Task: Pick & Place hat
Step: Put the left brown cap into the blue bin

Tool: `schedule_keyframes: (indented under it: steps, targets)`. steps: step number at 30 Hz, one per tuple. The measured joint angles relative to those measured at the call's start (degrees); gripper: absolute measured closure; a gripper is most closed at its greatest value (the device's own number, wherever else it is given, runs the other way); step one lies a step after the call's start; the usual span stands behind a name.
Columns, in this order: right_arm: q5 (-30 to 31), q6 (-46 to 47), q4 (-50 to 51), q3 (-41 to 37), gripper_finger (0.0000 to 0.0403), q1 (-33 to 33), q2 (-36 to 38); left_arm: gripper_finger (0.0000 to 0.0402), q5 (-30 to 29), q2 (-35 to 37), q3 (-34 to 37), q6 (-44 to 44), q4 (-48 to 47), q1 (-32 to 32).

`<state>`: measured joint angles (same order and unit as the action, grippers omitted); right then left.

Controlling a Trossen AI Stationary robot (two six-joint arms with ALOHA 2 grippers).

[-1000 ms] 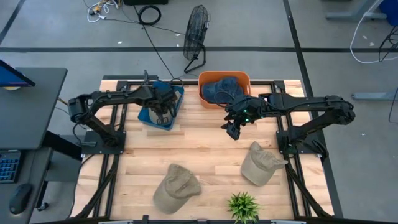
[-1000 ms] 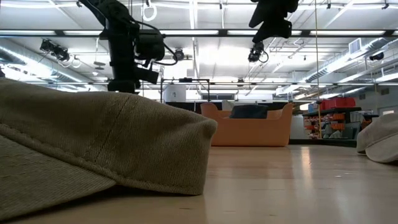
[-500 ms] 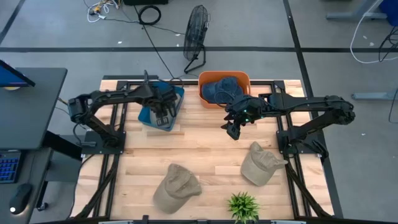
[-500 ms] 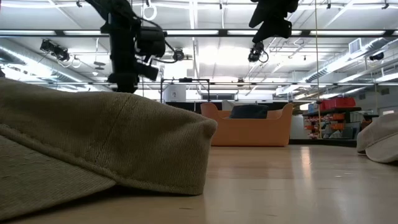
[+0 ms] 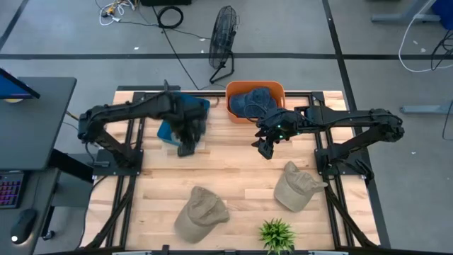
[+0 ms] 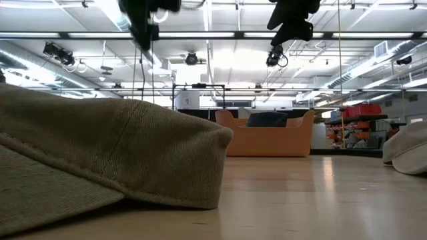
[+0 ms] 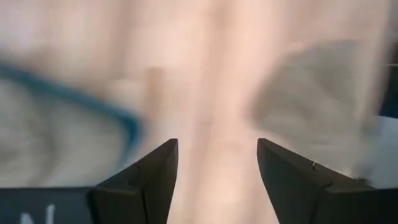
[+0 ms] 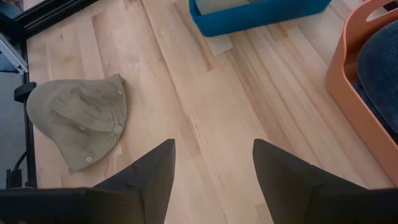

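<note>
Two khaki hats lie crown up on the wooden table, one near the front middle [image 5: 200, 212] and one at the front right [image 5: 296, 185]. A dark blue hat [image 5: 249, 100] sits in the orange bin [image 5: 278, 91] at the back. Part of a khaki cloth [image 8: 219, 4] shows inside the blue bin [image 5: 200, 108]. My left gripper [image 5: 185, 148] hangs open just past the blue bin's near edge, with nothing between its fingers [image 7: 152, 171]. My right gripper [image 5: 265, 149] hangs open above bare table in front of the orange bin.
A small green plant [image 5: 276, 234] stands at the table's front edge between the two khaki hats. The near khaki hat [image 6: 100, 157] fills the low view's left foreground. Bare wood lies between the bins and the hats.
My left gripper has risen out of the blue bin and moved toward the table's near edge, now hanging past the bin's near rim. The right arm has kept still, and the hats on the table have not moved.
</note>
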<state>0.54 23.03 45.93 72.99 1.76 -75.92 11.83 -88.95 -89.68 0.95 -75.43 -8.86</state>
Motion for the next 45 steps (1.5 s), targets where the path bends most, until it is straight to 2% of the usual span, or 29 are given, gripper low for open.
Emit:
schedule_keyframes:
  steps: [2,8,12,16,20,24,33,40,45]
  targets:
    - [0.0,0.0,0.02,0.0,0.0184,0.0,0.0,0.0178,1.74,0.01,-0.82,2.82,0.3,4.75]
    - [0.02,-1.16,0.24,0.0,0.0184,0.01,0.0,0.0185,1.36,0.0,1.76,5.64,2.06,20.87]
    - [0.02,-2.58,0.28,0.0,0.0184,0.0,0.0,0.0184,-0.43,0.0,6.01,5.81,10.21,29.5]
    - [0.02,-2.54,0.32,0.0,0.0184,0.0,0.0,0.0182,-2.96,-0.99,11.54,8.32,19.95,33.94]
    - [0.01,-2.54,0.26,0.0,0.0184,0.01,0.0,0.0182,-6.53,-3.12,15.84,8.91,28.46,34.43]
    - [0.0,-2.54,0.17,0.0,0.0184,0.0,0.02,0.0181,-7.36,-6.13,19.19,6.0,34.9,33.2]
    - [0.0,-2.56,0.16,0.0,0.0184,0.0,0.02,0.0181,-6.84,-13.26,24.11,0.07,35.13,33.55]
    - [0.02,-2.54,0.29,0.0,0.0184,0.0,0.0,0.0184,-8.65,-15.84,25.41,-0.17,37.64,33.21]
    - [0.02,-2.56,0.31,0.0,0.0184,0.02,0.0,0.0227,-8.48,-16.76,25.34,-0.12,37.99,33.12]
